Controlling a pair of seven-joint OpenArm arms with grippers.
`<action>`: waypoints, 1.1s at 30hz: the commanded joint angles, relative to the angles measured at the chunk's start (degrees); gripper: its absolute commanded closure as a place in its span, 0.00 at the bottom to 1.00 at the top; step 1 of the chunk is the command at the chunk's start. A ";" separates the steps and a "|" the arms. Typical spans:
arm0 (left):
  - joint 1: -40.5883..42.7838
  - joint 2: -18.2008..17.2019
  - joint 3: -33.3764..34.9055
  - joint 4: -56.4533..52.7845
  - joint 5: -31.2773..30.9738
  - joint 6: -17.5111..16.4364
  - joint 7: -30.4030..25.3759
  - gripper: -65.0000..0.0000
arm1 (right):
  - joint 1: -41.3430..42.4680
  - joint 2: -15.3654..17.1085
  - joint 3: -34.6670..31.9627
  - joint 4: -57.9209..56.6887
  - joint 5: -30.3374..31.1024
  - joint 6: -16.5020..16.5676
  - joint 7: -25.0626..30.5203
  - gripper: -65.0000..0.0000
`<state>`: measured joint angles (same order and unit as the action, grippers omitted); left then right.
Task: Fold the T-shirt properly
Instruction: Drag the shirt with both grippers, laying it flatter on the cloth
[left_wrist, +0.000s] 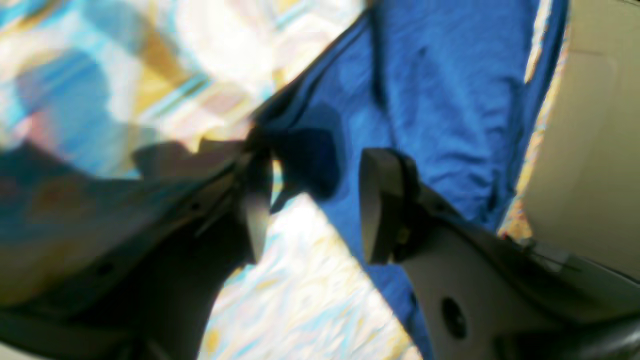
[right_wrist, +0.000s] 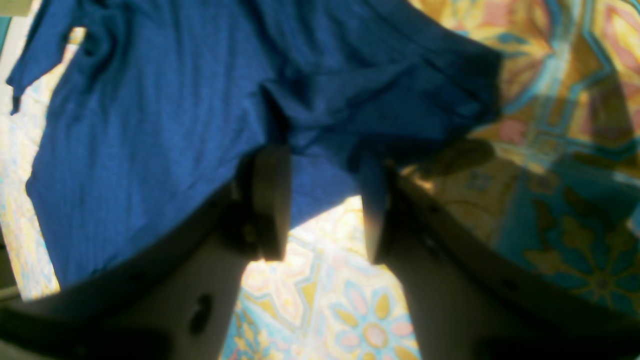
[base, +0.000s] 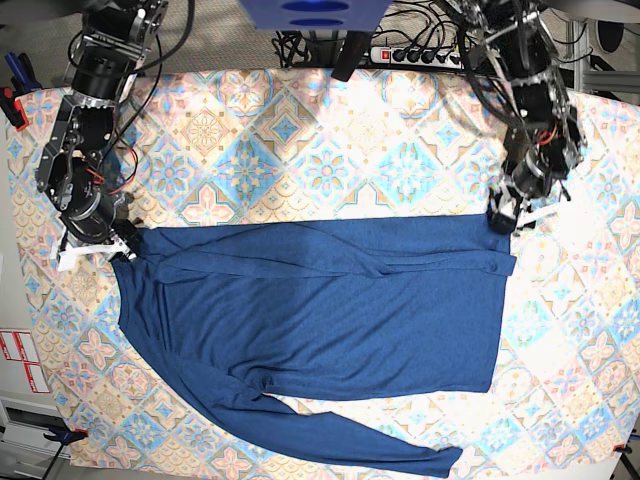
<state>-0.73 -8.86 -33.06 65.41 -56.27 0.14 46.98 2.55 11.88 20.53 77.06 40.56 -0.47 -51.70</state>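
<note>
I count one T-shirt (base: 320, 320) spread on the tabletop (base: 330, 150). Left hand (left_wrist: 310, 200) part open at its corner. Right hand (right_wrist: 322, 200) part open too, holding nothing.

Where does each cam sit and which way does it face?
Base: overhead, looking straight down on the patterned tablecloth and spread T-shirt; both arms show at the top corners.
Left wrist: on the left arm, looking past the open left pincer at a shirt edge.
Right wrist: on the right arm, looking past the open right pincer at bunched shirt fabric.
Shared: all three views show the shirt on the cloth.
</note>
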 joint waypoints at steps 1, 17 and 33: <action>-1.33 -0.50 0.05 -1.10 -0.04 0.08 0.45 0.57 | 0.84 0.91 0.26 1.32 0.63 0.34 0.76 0.66; -4.23 -0.50 0.14 -3.82 -0.56 -0.36 0.80 1.00 | 0.05 0.91 4.12 0.88 0.81 0.34 0.67 0.65; -4.15 -0.76 0.14 -3.82 -0.56 -0.36 0.80 1.00 | 7.34 0.91 10.01 -17.23 0.72 0.25 -1.97 0.53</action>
<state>-4.12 -8.91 -32.86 60.80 -56.38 0.16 47.57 8.93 11.75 30.46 59.11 40.88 -0.27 -53.63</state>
